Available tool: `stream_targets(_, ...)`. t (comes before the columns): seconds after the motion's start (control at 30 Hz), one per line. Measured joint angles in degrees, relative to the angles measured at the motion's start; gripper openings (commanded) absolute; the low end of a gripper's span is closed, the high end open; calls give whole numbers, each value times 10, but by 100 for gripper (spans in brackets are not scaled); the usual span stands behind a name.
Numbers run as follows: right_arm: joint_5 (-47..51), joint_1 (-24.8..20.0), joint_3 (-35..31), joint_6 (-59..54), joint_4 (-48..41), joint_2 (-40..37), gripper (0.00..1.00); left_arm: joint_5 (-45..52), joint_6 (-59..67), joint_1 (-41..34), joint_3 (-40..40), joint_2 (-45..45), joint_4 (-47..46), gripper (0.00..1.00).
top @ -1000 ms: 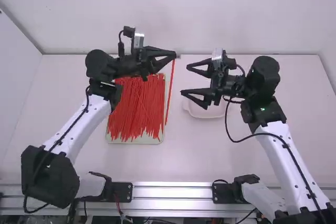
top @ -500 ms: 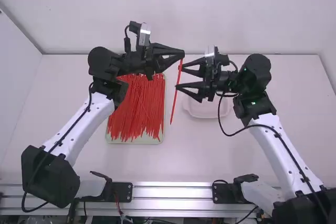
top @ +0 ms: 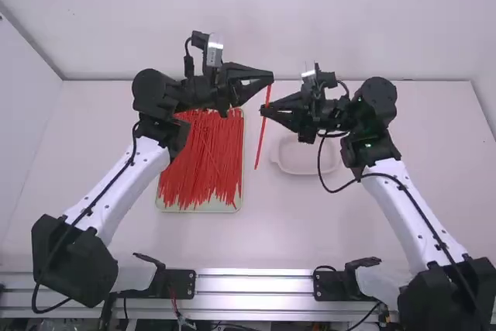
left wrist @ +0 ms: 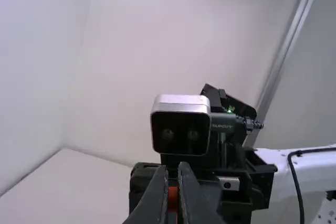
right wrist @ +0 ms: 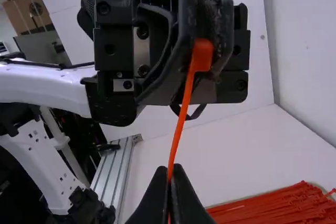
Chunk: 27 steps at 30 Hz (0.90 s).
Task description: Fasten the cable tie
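Above the bench, between the tray of red ties and the dish, one tie is held hanging. Its head is pinched by the left fingers, and its strap just below by the right fingers.

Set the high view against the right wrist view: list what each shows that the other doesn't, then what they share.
The high view adds the white dish on the table and the tie's free lower end. The right wrist view adds the tie's head, pinched in the left gripper. Both show the red cable tie held by that gripper and the right gripper, plus the pile of red ties.
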Motion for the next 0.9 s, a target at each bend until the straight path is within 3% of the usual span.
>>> stream_targets(0.03, -4, -3, 0, 2, 2, 0, 0, -4, 0, 0, 0, 0, -3, 24)
stream_targets(0.17, -19, -18, 0, 6, 3, 0, 0, -19, 3, 0, 0, 2, -13, 45)
stream_targets(0.23, -26, -27, 0, 6, 4, 0, 0, -23, 10, 0, 0, 3, -21, 66)
stream_targets(0.3, -36, -39, 0, 6, 4, 0, 0, -24, 22, 0, 5, 3, -50, 94)
stream_targets(0.33, -43, -47, 0, 6, 4, 0, 0, -24, 32, 0, 13, 3, -82, 99)
stream_targets(0.43, -56, -63, 0, 5, 4, 0, 0, -21, 72, 0, 39, 4, -164, 99)
stream_targets(0.6, -85, -96, 0, 6, 7, 0, 0, -14, 212, 0, 141, 7, -404, 99)
stream_targets(0.7, -96, -108, 0, 7, 20, 0, 0, -12, 294, 0, 194, 10, -501, 99)
stream_targets(0.83, -107, -109, 0, 6, 45, 0, 0, -2, 376, 0, 234, 18, -560, 100)
stream_targets(0.9, -110, -104, 0, 6, 60, 0, 0, 17, 398, 0, 235, 23, -558, 95)
